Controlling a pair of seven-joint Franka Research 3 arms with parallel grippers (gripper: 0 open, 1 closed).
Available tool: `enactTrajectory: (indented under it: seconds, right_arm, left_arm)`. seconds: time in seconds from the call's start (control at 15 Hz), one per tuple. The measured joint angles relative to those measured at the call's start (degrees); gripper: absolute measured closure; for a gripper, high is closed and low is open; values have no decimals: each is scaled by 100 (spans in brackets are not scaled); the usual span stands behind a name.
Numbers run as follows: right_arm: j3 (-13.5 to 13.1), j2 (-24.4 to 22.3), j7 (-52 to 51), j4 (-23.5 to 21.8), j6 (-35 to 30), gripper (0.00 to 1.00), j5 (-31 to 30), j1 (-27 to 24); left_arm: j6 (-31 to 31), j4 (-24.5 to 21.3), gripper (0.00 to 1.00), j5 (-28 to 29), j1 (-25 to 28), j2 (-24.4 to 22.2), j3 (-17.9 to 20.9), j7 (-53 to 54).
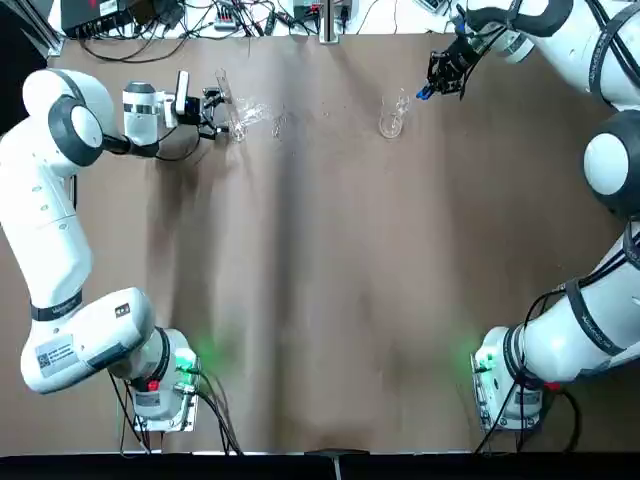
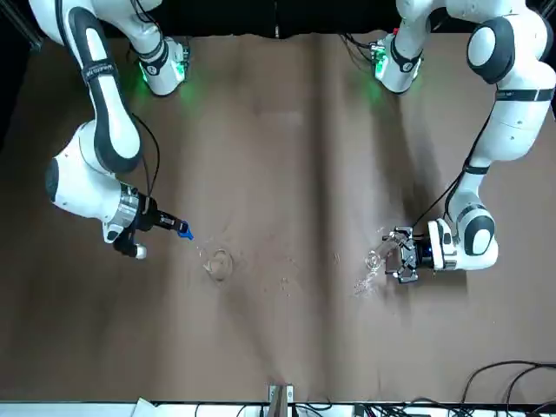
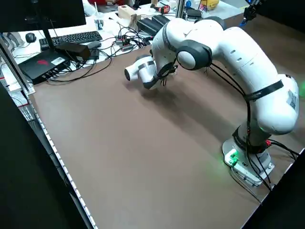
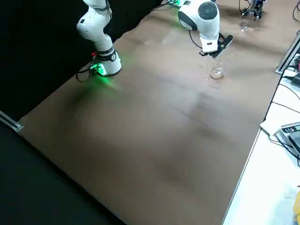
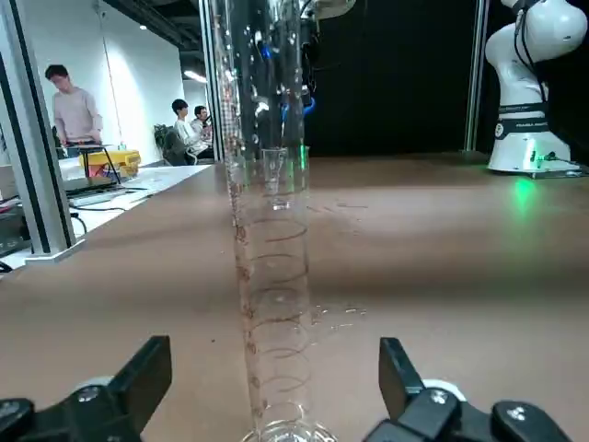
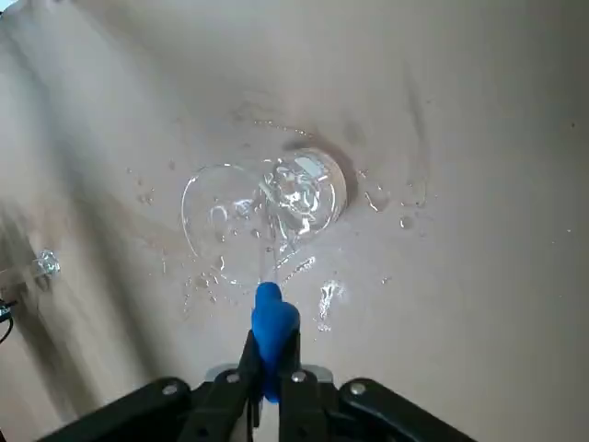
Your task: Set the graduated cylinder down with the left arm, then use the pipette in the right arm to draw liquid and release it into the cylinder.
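Note:
The graduated cylinder (image 5: 267, 276) stands upright on the brown table between the fingers of my left gripper (image 5: 271, 354), which is open, with a gap on each side of the glass. From overhead the cylinder (image 1: 240, 117) is left of centre near the far edge, at the left gripper's fingertips. My right gripper (image 6: 267, 354) is shut on the blue bulb of the pipette (image 6: 269, 318). The pipette's thin tube points toward the short beaker (image 6: 276, 198), which holds clear liquid. Overhead, the right gripper (image 1: 442, 72) hangs just right of the beaker (image 1: 392, 120).
Drops of liquid (image 6: 382, 198) lie on the table around the beaker. Cables and equipment (image 1: 210, 15) run along the far edge. Both arm bases (image 1: 165, 385) glow green at the near edge. People are in the room beyond the table (image 5: 74, 110).

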Motion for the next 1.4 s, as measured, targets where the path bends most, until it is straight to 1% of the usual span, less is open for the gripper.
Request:
enactTrajectory:
  seconds: [0.6,0.67,0.73,1.0,1.07,1.13,1.2,1.4]
  right_arm:
    - [0,0,-5,0,0,92,-30,7]
    - [0,1,-4,0,0,91,-30,7]
    - [0,4,-5,0,0,85,-31,8]
    - [0,19,-5,0,0,79,-32,11]
    - [1,21,-5,0,0,75,-32,11]
    - [1,22,-5,0,0,75,-32,12]
    - [0,22,-5,0,0,73,-32,12]
    - [1,22,-5,0,0,72,-32,14]
  left_arm:
    - [0,4,0,-20,3,61,0,1]
    - [0,4,0,-22,3,74,0,21]
    - [0,3,0,-22,0,95,0,102]
    - [-1,2,0,-24,-91,224,-1,396]
    - [0,3,0,-24,-116,237,-1,410]
    - [-1,3,0,-24,-148,242,-1,410]
    - [-1,3,0,-24,-179,242,-2,410]
    - [-1,23,1,-25,-227,242,-5,410]
